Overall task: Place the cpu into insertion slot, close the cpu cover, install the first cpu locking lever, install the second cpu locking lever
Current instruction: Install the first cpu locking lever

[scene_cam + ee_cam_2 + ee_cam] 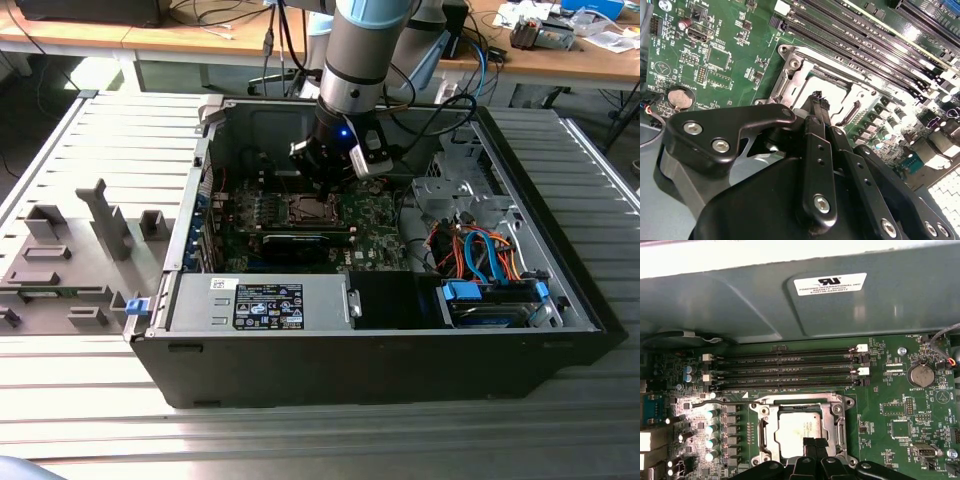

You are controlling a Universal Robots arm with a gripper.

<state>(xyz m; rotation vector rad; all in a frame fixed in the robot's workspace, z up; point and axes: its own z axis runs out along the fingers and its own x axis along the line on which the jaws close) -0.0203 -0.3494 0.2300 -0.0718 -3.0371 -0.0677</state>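
While arm reaches down | fingers (pixel 814 444) together over cpu (pixel 799 431)

Matt black gripper (pixel 816 100) links, plastic-looking, with bright metal screws. Silver-grey cpu (pixel 801 428) lid – smooth, satin metal. Cpu cover (pixel 800 402) frame in bare silvery metal (glare on one edge). Green circuit board (pixel 880 390), semi-gloss lacquer. Glossy black memory slots (pixel 785 367). Grey painted case (pixel 190 290) steel, matt; ribbed metal table (pixel 110 130) – dull aluminium look.
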